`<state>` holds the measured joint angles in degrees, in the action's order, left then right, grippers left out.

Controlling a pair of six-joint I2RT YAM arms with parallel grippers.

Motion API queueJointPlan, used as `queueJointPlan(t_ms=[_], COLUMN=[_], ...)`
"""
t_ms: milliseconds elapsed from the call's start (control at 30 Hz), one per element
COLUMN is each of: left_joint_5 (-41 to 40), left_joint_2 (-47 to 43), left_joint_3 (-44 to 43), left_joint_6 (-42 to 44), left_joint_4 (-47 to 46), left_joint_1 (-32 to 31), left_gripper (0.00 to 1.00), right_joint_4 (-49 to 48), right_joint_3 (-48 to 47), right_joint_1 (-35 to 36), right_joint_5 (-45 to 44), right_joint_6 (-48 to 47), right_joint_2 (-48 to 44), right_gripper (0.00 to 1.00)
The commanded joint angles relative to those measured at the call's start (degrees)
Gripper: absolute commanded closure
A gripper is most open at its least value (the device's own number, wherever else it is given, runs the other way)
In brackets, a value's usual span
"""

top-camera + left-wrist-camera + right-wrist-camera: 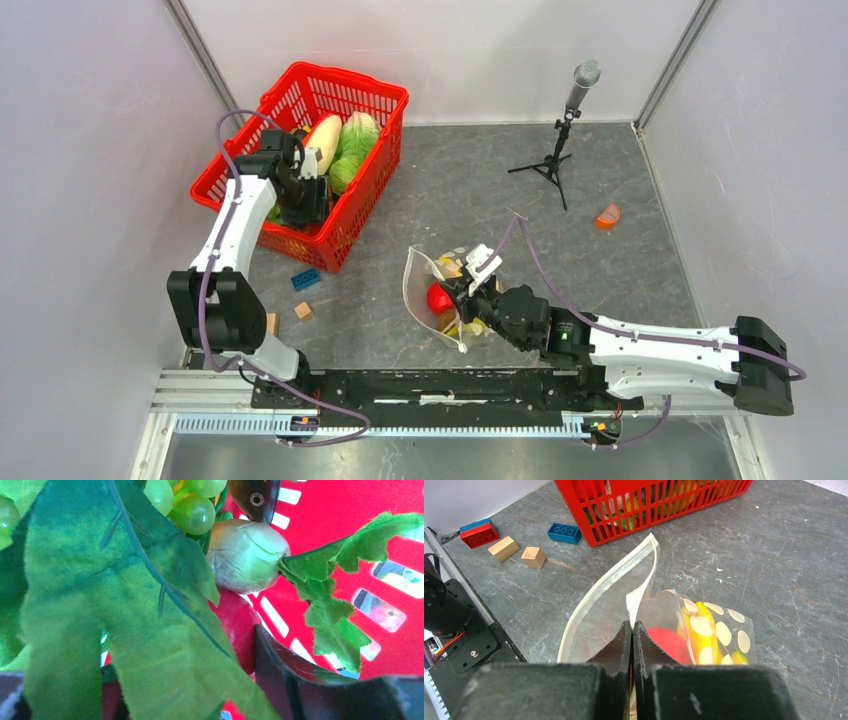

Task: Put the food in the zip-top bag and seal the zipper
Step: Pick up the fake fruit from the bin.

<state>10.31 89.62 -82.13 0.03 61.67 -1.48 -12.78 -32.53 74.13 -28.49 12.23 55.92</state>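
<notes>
- The right gripper (632, 626) has its 2 fingers pressed together on the clear film of the zip-top bag (596, 615), just below the bag's mouth.
- The bag sits on the grey table (600, 290), near the middle and toward the near edge. Its mouth gapes to the left, toward the red basket (370, 215).
- The zipper (610, 581) is unsealed: its whitish strip curves along the open edge of the mouth.
- Inside the bag lie a red piece (669, 642) and some yellow pieces (705, 625) (seen through the film and its white dots).
- The left gripper (303, 200) is down inside the basket, at the far left of the table.
- In the left wrist view its 2 fingers stand apart. Neither finger (255, 497) touches the pale bulb (245, 555) above them, and the right finger (300, 680) is just beside a red fruit (237, 622).
- Whether those fingers are clamping the red fruit cannot be told.
- A big cloth leaf (125, 605) fills the left of that view, with green grapes (192, 512) at the top, just beside the bulb.
- From above, the basket also holds a pale long piece (323, 142) next to a leafy green head (357, 140).
- A blue brick (305, 278) and 2 wooden cubes (303, 310) lie on the table just near of the basket.
- An orange wedge (607, 215) lies to the right, well apart from the bag. A microphone stand (560, 150) is on the far side.
</notes>
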Motion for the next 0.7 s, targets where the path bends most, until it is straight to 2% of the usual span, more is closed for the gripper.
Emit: queueJointPlan(t_ms=[0, 67, 200, 433, 500, 667], left_joint_5=[1.2, -0.5, -1.7, -7.5, -6.9, 2.0], left_joint_2=[-3.0, -4.6, -8.0, -14.6, -18.0, -25.6], left_joint_3=[-1.5, -2.2, -2.3, -1.6, -1.4, -3.3], left_joint_6=[1.4, 0.6, -1.4, -6.0, -7.7, -11.9], left_joint_4=[6.8, 5.5, 2.3, -5.1, -7.5, -11.7], left_joint_1=[-0.6, -0.5, -0.5, -0.5, -0.5, -0.5], left_gripper=[0.76, 0.88, 0.98, 0.98, 0.98, 0.98], right_joint_4=[-0.1, 0.0, 0.1, 0.6, 0.6, -0.9], right_joint_3=[-2.3, -2.4, -2.5, -3.3, -3.4, -2.9], right_joint_1=[-0.2, -0.2, -0.2, -0.2, -0.2, -0.2], right_joint_5=[0.0, -0.1, -0.2, -1.3, -1.8, -4.3], right_joint_6=[-0.2, -0.1, 0.3, 0.6, 0.8, 2.5], right_joint_2=[0.4, 0.7, 0.7, 0.5, 0.5, -0.2], right_gripper=[0.97, 0.97, 0.96, 0.96, 0.96, 0.97])
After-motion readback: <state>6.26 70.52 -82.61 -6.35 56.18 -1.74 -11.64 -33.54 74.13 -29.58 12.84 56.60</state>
